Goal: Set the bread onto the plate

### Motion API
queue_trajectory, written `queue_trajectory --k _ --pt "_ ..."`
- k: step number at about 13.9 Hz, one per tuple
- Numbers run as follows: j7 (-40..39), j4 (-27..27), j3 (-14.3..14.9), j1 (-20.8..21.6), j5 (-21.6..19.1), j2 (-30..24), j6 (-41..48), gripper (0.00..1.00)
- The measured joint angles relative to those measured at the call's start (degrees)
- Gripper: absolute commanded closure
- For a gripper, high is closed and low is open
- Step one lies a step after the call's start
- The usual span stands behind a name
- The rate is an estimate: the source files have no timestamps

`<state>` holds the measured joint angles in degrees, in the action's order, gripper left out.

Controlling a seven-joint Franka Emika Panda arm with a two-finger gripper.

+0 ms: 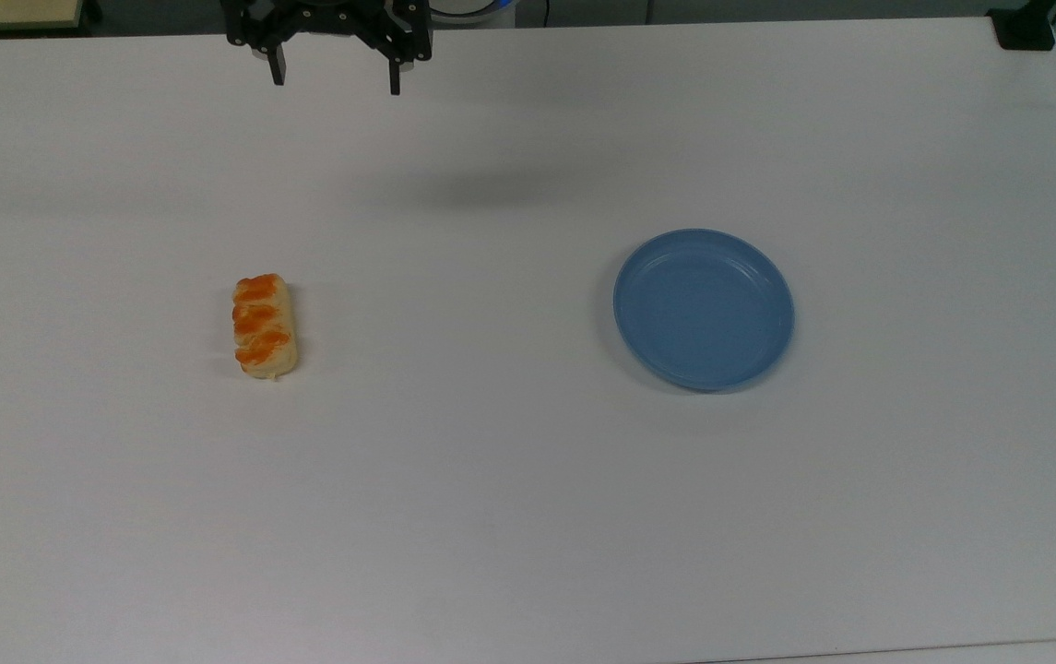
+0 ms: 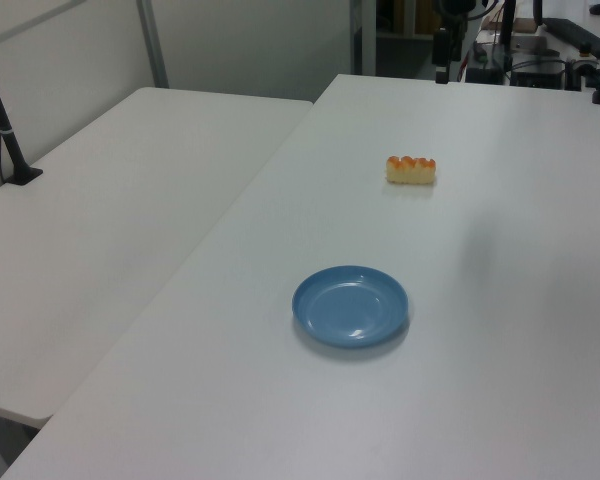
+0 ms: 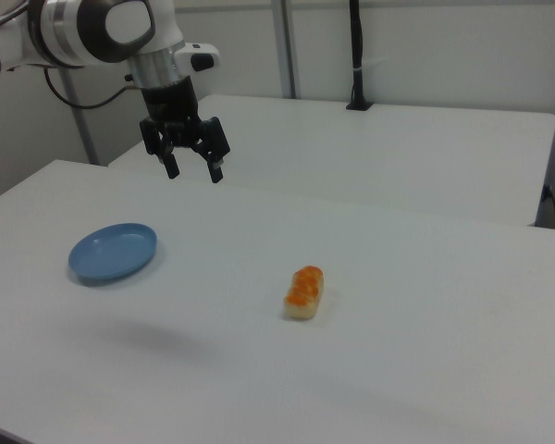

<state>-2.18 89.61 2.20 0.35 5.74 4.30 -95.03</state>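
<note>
The bread (image 1: 264,326) lies flat on the white table at the top view's left; its three orange-brown patches face up. I also see the bread (image 2: 411,169) in the left view and the bread (image 3: 303,291) in the right view. The blue plate (image 1: 703,309) sits well to the top view's right, with nothing on it; the same plate (image 2: 350,305) appears in the left view and the plate (image 3: 113,251) in the right view. My gripper (image 1: 336,81) hangs high above the table's far edge, open and holding nothing. In the right view the gripper (image 3: 194,171) hovers above and to the right of the plate.
A second white table (image 2: 110,200) adjoins along the left view's left, carrying a black clamp post (image 2: 8,135). Another black clamp (image 1: 1026,28) sits at the top view's far right corner. Wide bare tabletop lies between bread and plate.
</note>
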Motion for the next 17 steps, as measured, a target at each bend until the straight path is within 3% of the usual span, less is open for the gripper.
queue_trajectory --k 11,14,17 --pt "-0.1 0.2 0.2 -0.2 0.0 0.2 1.0 0.0" --pt "-3.0 0.8 0.8 -2.5 -0.1 1.5 -1.1 0.0" --pt "-4.5 1.3 1.0 -6.2 -0.6 6.8 -8.0 0.0"
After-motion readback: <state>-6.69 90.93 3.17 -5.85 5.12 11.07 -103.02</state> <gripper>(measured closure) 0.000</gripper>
